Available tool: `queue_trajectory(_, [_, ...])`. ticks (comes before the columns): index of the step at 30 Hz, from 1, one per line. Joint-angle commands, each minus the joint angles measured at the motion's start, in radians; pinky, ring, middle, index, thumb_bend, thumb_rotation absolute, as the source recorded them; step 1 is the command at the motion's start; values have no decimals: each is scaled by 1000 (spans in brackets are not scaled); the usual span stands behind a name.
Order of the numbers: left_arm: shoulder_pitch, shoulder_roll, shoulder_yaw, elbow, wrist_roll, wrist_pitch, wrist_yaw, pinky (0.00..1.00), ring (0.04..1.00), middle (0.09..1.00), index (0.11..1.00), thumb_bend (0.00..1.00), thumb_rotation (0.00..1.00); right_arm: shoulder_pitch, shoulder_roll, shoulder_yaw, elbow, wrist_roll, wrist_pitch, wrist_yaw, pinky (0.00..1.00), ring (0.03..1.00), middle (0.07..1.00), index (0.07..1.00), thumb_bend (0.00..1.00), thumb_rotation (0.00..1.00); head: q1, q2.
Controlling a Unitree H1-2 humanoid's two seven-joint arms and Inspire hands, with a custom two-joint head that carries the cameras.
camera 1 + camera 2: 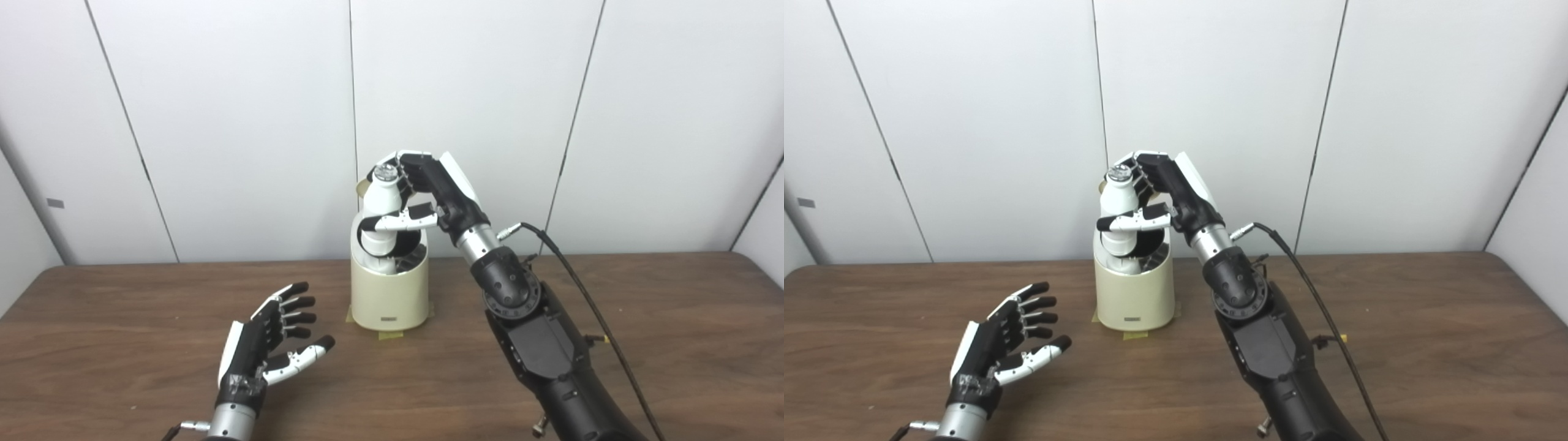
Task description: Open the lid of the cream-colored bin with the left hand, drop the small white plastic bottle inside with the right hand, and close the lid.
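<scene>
The right hand (429,190) grips the small white plastic bottle (381,211) over the open cream-colored cylindrical bin (389,294); the lid is hidden behind; the left hand (269,343) waits open over the free brown wooden tabletop (122,343).

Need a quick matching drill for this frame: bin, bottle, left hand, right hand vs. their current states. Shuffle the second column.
1. cream-colored bin
2. white bottle
3. left hand
4. right hand

A. open, low over the table, holding nothing
B. upright, base inside the bin mouth
C. lid up
D. shut around the bottle

Pairs: 1-C, 2-B, 3-A, 4-D
</scene>
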Motion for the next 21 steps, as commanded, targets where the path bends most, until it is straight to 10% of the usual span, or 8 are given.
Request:
queue_trajectory(1, [-30, -4, -1, -43, 0, -15, 13, 628, 695, 764, 832, 692, 0, -75, -7, -1, 0, -10, -48, -28, 317, 392, 480, 528, 515, 0, 1, 2])
queue_trajectory(21, [-26, -7, -7, -61, 12, -7, 13, 640, 696, 765, 826, 692, 0, -116, -78, 40, 159, -100, -288, -98, 325, 399, 494, 541, 493, 0, 3, 17])
